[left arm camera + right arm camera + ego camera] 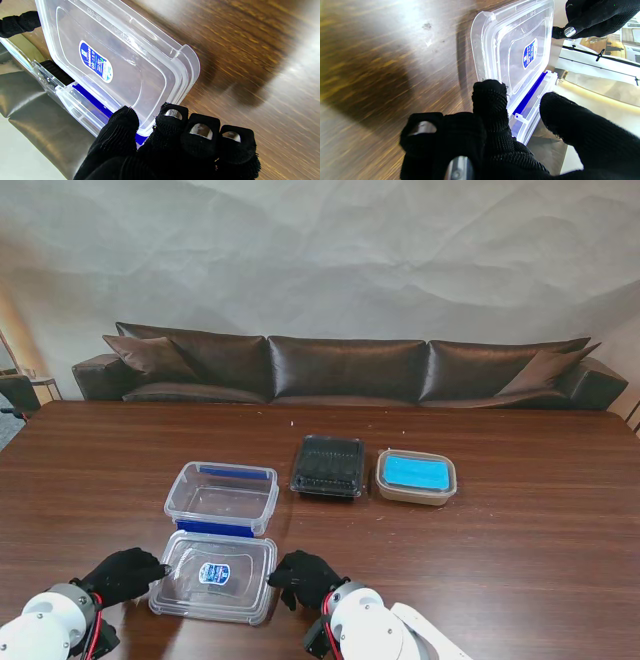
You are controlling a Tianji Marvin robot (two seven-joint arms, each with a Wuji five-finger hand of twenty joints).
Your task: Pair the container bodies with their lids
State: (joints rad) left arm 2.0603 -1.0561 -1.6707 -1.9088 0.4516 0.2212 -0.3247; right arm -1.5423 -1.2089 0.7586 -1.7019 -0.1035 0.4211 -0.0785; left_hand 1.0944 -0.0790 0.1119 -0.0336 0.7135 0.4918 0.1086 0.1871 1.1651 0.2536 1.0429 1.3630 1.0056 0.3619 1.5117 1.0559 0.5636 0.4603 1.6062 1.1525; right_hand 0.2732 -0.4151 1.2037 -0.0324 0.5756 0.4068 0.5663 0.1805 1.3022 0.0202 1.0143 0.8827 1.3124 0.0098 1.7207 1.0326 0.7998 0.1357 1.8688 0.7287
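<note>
A clear lid (pixel 213 577) with a blue label is held up near me off the table, just in front of its clear body (pixel 222 498), which has blue clips. My left hand (pixel 125 573) is at the lid's left edge. In the left wrist view its thumb (pixel 120 125) lies over the lid (pixel 112 62) rim and the fingers curl against it. My right hand (pixel 305 577) is at the lid's right edge. There the index fingertip (pixel 490 95) touches the lid (pixel 517 50) corner while the thumb (pixel 570 115) stands apart from it.
A black container (pixel 328 465) and a container with a blue lid (pixel 416 476) sit side by side, farther from me and to the right of the clear body. A dark sofa (pixel 350 370) runs along the table's far edge.
</note>
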